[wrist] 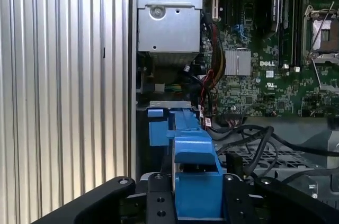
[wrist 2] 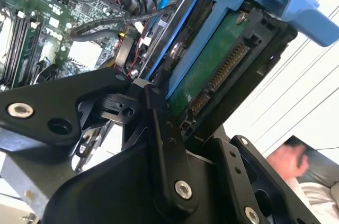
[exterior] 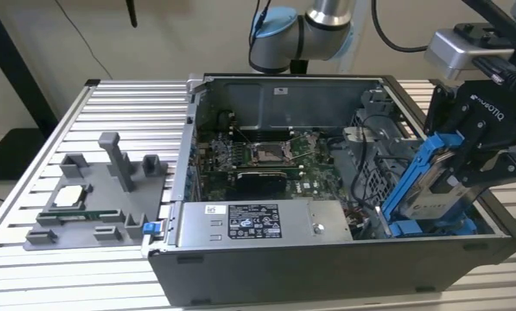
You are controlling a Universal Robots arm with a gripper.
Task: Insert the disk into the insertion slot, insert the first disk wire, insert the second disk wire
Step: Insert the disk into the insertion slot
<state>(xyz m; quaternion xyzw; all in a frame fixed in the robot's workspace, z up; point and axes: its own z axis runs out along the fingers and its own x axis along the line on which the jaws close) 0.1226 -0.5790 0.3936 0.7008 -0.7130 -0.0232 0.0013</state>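
2 fingers [wrist 2: 161,128] clamp the disk [exterior: 437,184] (tilted on edge).

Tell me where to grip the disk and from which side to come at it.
Pinch across the two flat faces near the raised end of the disk, as the hand does, coming from above: it stands tilted on edge, lower end at the insertion slot.

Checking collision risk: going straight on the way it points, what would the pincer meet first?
Likely the grey metal drive bay with bright blue plastic rails, just under the tilted silver-grey hard drive in its blue plastic carrier that the pincer grips; depth is unclear.
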